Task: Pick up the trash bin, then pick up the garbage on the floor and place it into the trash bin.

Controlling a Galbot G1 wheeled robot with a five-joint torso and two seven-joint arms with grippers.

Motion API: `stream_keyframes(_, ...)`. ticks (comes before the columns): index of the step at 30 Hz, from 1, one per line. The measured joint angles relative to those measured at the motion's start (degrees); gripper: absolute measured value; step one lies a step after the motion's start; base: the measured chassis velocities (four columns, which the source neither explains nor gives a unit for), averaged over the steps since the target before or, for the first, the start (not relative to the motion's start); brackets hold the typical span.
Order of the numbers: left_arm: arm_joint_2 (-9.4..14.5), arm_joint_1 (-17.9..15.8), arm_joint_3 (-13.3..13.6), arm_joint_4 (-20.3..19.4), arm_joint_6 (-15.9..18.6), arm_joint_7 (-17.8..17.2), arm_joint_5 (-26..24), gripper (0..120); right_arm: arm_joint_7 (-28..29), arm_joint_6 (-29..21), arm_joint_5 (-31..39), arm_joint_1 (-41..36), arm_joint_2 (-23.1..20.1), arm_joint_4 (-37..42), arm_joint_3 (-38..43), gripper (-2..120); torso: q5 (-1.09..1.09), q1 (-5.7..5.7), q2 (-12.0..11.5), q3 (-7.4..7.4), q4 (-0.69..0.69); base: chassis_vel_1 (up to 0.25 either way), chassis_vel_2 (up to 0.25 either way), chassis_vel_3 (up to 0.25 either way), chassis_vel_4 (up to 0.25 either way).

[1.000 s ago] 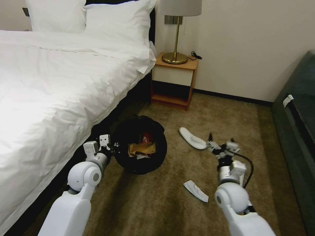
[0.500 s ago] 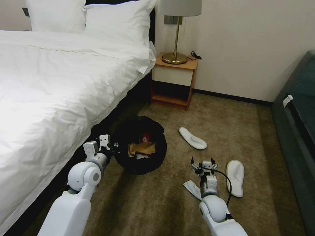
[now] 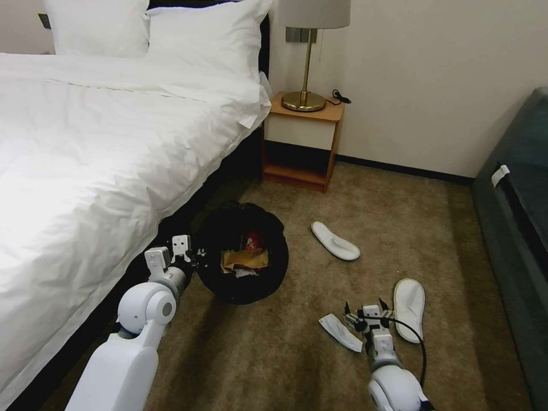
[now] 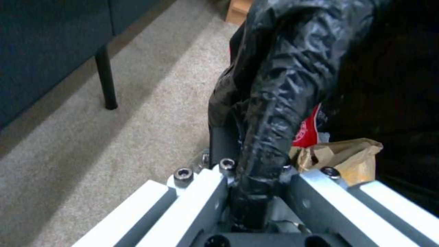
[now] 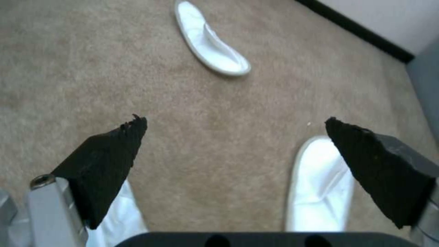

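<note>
The trash bin (image 3: 242, 285), lined with a glossy black bag, hangs tilted beside the bed. My left gripper (image 3: 191, 258) is shut on its rim (image 4: 283, 103). Inside lie a brown paper bag (image 4: 343, 156) and a red wrapper (image 4: 307, 132). My right gripper (image 3: 369, 311) is open and low over the carpet, with nothing between its black fingertips (image 5: 114, 154). It sits between a flat white wrapper (image 3: 341, 332) and a white slipper (image 3: 409, 308). A second slipper (image 3: 335, 241) lies farther off, also in the right wrist view (image 5: 210, 41), with the near slipper (image 5: 320, 185) beside it.
The white bed (image 3: 97, 148) fills the left side. A wooden nightstand (image 3: 302, 142) with a brass lamp (image 3: 305, 85) stands against the far wall. A dark sofa (image 3: 516, 228) borders the right. Open carpet lies between them.
My right arm has drawn back toward me and lowered, from beside the far slipper to between the white wrapper and the near slipper. The left gripper and bin have barely moved.
</note>
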Motion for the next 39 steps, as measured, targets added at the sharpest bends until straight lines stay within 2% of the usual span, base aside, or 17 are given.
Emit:
stream_keyframes(4,-0.44,0.54,0.00,-0.61,-0.05,0.09,0.57,0,-6.02,-1.31,-0.14,-1.80,-3.00,2.41,2.14,100,-0.01,0.00,0.00,0.00,0.01,0.000,0.000,0.000,0.000)
stream_keyframes(5,-0.44,0.54,0.00,-0.61,-0.05,0.09,0.57,0,-6.02,-1.31,-0.14,-1.80,-3.00,2.41,2.14,100,-0.01,0.00,0.00,0.00,0.01,0.000,0.000,0.000,0.000)
stream_keyframes(7,-0.52,0.75,-0.03,-1.02,-0.05,0.11,0.82,0,-10.15,-1.28,-0.58,-2.35,-3.73,2.65,2.80,100,0.00,0.00,0.00,0.00,0.01,0.000,0.000,0.000,0.000)
stream_keyframes(15,-0.28,1.57,-0.31,-1.74,-0.11,0.16,1.32,0,-15.09,0.47,-1.44,-2.31,-2.78,1.66,3.18,100,0.01,0.00,0.00,0.00,0.01,0.000,0.000,0.000,0.000)
stream_keyframes(22,-0.54,1.98,-0.12,-2.18,-0.18,0.18,2.03,0,-21.95,4.28,-1.58,-3.14,-3.86,1.62,4.04,100,0.00,0.00,0.00,0.00,0.01,0.000,0.000,0.000,0.000)
stream_keyframes(25,-0.62,2.00,0.00,-2.18,-0.18,0.19,2.16,0,-22.84,5.15,-1.70,-3.16,-3.99,1.38,4.12,100,0.00,0.00,0.00,0.00,0.01,0.000,0.000,0.000,0.000)
stream_keyframes(27,-0.77,2.00,0.30,-2.17,-0.20,0.19,2.43,0,-26.30,7.86,-2.13,-3.13,-4.14,-0.27,4.45,100,0.00,0.00,0.00,0.00,0.00,0.000,0.000,0.000,0.000)
stream_keyframes(35,-0.48,2.31,0.22,-2.27,-0.21,0.19,2.45,0,-28.46,10.80,-2.65,-1.24,-3.51,-5.56,4.12,100,-0.01,0.00,0.00,0.00,0.01,0.000,0.000,0.000,0.000)
stream_keyframes(39,-0.64,2.49,0.08,-2.37,-0.21,0.17,2.59,0,-29.96,12.53,-2.94,0.80,-2.29,-10.85,3.99,100,0.00,0.00,0.00,0.00,0.01,0.000,0.000,0.000,0.000)
